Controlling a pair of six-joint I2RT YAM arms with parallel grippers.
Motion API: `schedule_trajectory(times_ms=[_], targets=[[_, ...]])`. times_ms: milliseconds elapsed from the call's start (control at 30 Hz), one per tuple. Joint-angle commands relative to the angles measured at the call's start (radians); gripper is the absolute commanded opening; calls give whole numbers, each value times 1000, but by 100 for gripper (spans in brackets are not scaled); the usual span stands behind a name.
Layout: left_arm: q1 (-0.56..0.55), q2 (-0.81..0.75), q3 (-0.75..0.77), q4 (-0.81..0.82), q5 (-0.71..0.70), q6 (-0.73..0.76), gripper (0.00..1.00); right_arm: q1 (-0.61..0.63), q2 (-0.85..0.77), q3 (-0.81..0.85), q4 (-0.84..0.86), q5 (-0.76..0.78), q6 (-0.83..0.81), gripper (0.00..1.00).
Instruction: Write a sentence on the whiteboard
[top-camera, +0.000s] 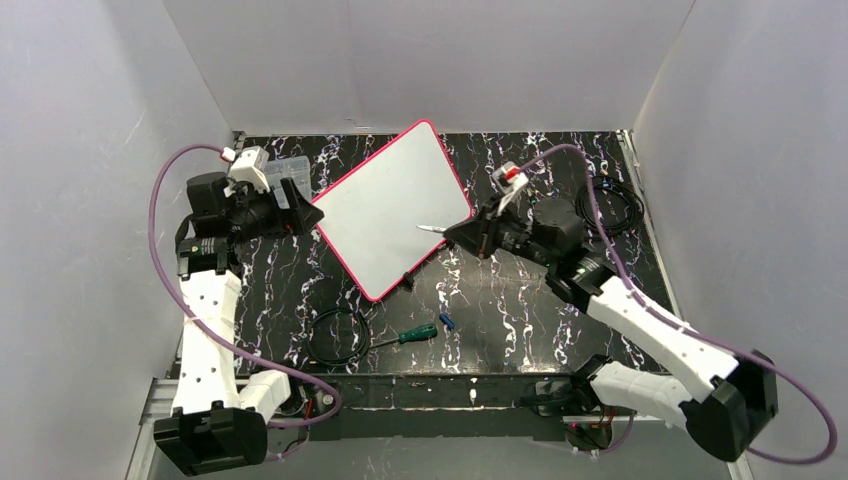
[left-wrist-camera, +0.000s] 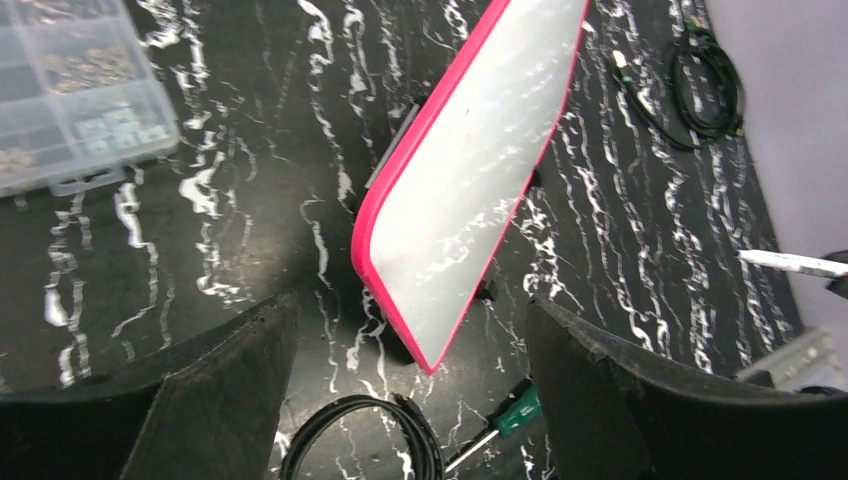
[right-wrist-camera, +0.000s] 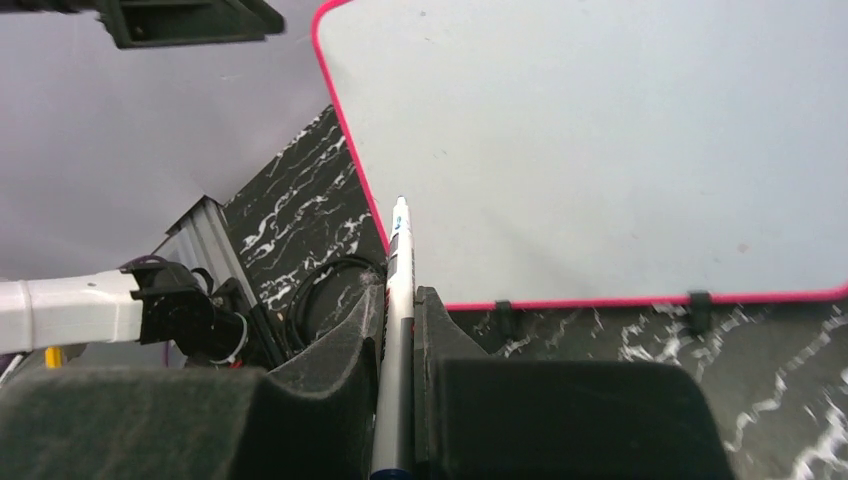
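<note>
1. On the black marbled worktop (top-camera: 520, 310), in the middle and a little to the far side, rests the whiteboard (top-camera: 393, 208). It is turned diagonally, and its face looks plain white in every view.
2. At the board's left corner I see my left tool (top-camera: 300, 212) with its fingers spread wide. In the left wrist view this corner of the board stands in the gap between them, but I cannot tell if anything touches it.
3. At the board's right edge, my right tool (top-camera: 465, 235) is closed firmly on a white marker (top-camera: 432, 229). The tip points over the board's face, and I cannot tell whether it touches the surface.
4. Just behind the left tool sits a clear compartment box (top-camera: 290, 172).
5. Nearer to the arm bases lie a black cable coil (top-camera: 338, 335) and, just beside it, a green-handled screwdriver (top-camera: 415, 334).
</note>
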Motion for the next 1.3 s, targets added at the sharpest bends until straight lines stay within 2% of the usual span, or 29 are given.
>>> schedule_trajectory(times_ms=[0,67,267,533,967,1267], targets=[[51,-9,-118,168,277,-63,79,91,107,60,250,88,38,1],[55,-12,-158,221,321,-77,76,124,174,86,307,89,48,1],[61,26,-180,200,271,-38,64,212,369,184,405,83,40,1],[59,54,-191,215,264,-42,48,235,534,276,481,75,40,1],[59,108,-183,237,265,-51,40,237,639,328,506,110,29,1],[60,121,-187,242,272,-46,20,237,676,351,517,130,27,1]])
